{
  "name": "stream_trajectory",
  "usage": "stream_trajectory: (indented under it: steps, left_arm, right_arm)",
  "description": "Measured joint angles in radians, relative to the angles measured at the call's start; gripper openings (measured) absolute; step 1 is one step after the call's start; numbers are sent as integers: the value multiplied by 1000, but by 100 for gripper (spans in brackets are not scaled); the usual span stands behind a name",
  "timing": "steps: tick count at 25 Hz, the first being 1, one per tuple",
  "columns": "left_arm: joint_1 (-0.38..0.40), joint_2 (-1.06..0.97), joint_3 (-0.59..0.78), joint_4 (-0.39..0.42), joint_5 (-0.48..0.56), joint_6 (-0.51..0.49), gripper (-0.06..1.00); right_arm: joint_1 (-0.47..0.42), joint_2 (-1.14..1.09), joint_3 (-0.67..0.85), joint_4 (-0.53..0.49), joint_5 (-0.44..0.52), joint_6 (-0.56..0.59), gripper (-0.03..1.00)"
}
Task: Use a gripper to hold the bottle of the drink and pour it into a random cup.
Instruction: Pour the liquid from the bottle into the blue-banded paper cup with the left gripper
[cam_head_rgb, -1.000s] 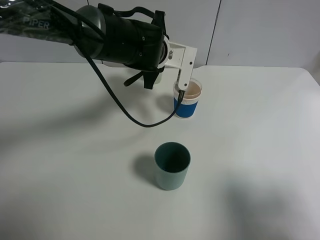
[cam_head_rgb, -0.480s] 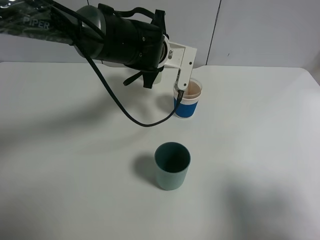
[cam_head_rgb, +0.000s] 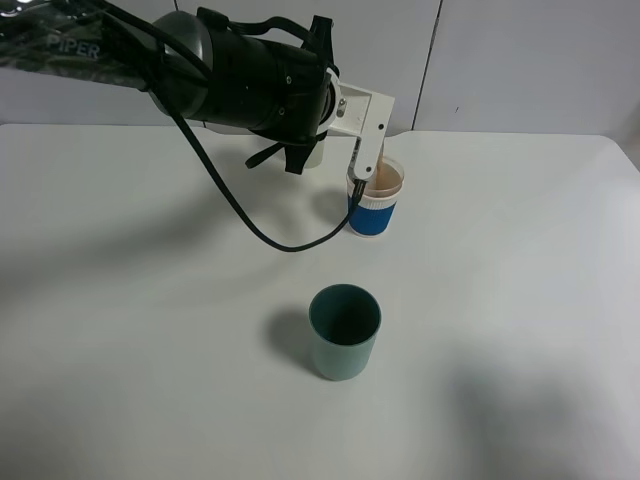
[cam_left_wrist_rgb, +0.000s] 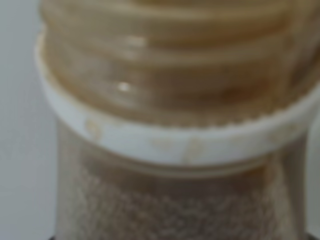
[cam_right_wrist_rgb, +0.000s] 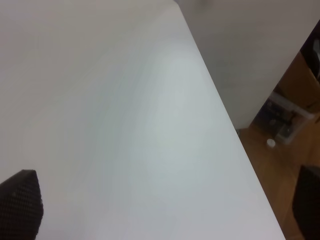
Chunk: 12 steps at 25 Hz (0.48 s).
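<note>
From my end the left hand (cam_head_rgb: 368, 150) is clamped on the bottle (cam_left_wrist_rgb: 170, 100), its threaded neck filling the wrist cam, brownish drink inside. It hangs right over the cup (cam_head_rgb: 374, 208) on the worktop (cam_head_rgb: 150, 300), which has tan drink in it. The right hand (cam_right_wrist_rgb: 20, 205) shows only a dark tip, can't tell its state.

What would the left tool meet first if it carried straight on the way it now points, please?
Most likely the blue-sleeved cup: the left tool slants down over its rim, though depth is unclear.
</note>
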Motion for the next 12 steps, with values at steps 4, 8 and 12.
stream_trajectory:
  steps: [4,8,12]
  left_arm:
    - [0,0,0,5,2,0,34]
    - [0,0,0,13,3,1,34]
    - [0,0,0,18,5,3,34]
  right_arm:
    - [0,0,0,0,0,0,100]
    - [0,0,0,0,0,0,100]
    - [0,0,0,0,0,0,100]
